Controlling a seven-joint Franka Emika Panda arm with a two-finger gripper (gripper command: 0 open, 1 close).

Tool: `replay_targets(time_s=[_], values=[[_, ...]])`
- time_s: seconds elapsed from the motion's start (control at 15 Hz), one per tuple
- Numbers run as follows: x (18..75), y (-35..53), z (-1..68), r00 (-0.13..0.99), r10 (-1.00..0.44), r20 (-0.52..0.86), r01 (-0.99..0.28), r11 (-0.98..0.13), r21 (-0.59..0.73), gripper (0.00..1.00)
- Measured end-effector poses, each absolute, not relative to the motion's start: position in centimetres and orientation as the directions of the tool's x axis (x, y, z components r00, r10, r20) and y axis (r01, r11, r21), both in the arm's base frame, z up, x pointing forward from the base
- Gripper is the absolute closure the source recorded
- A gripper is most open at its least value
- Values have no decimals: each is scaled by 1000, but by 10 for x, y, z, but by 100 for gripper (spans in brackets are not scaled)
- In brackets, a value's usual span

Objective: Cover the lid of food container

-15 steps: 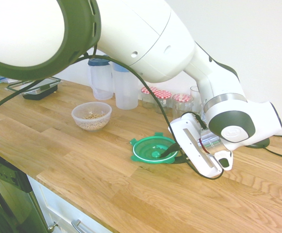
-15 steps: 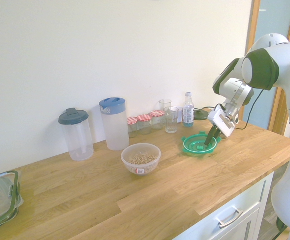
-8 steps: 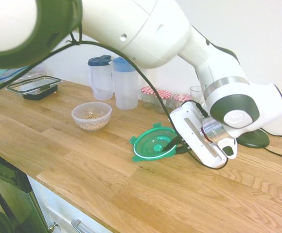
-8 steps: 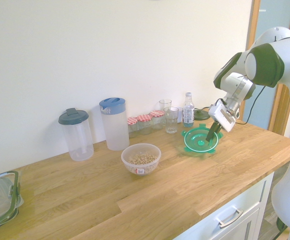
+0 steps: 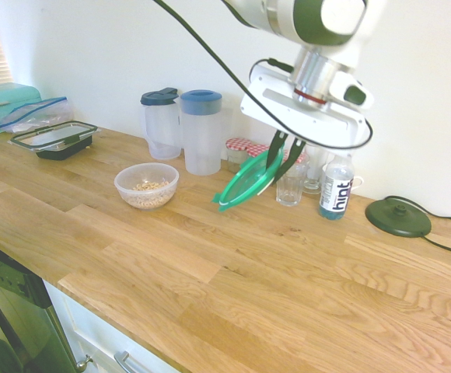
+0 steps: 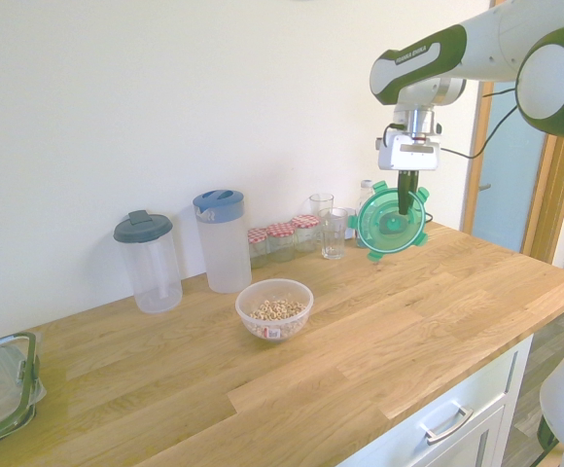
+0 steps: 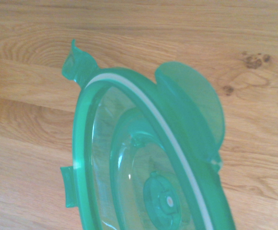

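The round green lid hangs tilted in the air above the wooden counter, and my gripper is shut on its upper edge. From the other side the lid faces the camera, with the gripper pinching it from above. Up close, the wrist view shows the lid with its whitish rim ring and clip tabs over the wood. The food container, a small clear bowl with beige grains, sits on the counter to the left of the lid, apart from it; it also shows as the food container.
Two tall clear jugs stand behind the bowl. Jars with red checked caps, drinking glasses and a water bottle line the wall near the lid. A black disc with a cord lies right; a rectangular black-rimmed container far left.
The gripper closed on the lid's rim, lifted it off the counter and carried it almost straight up. The bowl stayed put.
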State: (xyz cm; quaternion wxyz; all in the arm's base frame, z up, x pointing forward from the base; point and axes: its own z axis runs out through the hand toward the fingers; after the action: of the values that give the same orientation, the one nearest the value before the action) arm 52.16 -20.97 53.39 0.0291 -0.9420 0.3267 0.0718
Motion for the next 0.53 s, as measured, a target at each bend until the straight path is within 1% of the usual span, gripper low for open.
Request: replay_targets(time_s=[0.27, 0.53], values=[[537, -122, 554, 821, -570, 22, -562, -801, 208, 100], [526, -12, 544, 831, -516, 207, -555, -739, 382, 100]])
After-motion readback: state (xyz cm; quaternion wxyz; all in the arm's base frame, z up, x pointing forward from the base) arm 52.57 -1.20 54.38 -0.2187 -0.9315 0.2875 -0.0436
